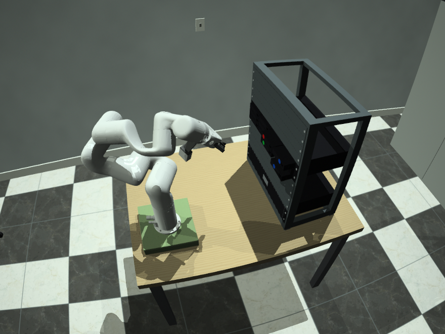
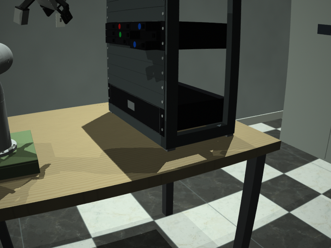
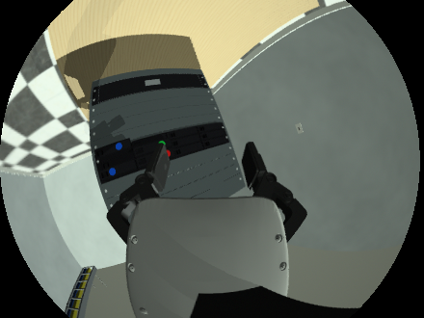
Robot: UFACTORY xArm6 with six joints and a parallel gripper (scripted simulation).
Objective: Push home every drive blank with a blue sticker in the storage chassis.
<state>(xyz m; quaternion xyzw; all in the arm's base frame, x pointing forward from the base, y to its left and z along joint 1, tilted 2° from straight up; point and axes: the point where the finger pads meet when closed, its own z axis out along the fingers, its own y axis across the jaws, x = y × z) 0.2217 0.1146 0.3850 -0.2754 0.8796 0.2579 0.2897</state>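
On the worktop (image 1: 222, 201), the rack (image 1: 298, 172) stands right of the wide-open, empty fingers (image 1: 220, 145), its blue-stickered blanks (image 1: 276, 163) facing them, well apart.

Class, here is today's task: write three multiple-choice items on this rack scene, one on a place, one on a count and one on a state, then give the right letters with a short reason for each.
1. Where does the rack stand?
A. on the floor
B. on the wooden table
C. on the green base plate

2. How many blue stickers show on the chassis front?
A. one
B. two
C. three

3. How is the gripper?
A. open and empty
B. shut on a blank
C. pressed against the rack

Key: 1 B, its feet rest on the table top. 2 B, an upper blue sticker and a lower blue sticker. 3 A, fingers spread with nothing between, well short of the rack.
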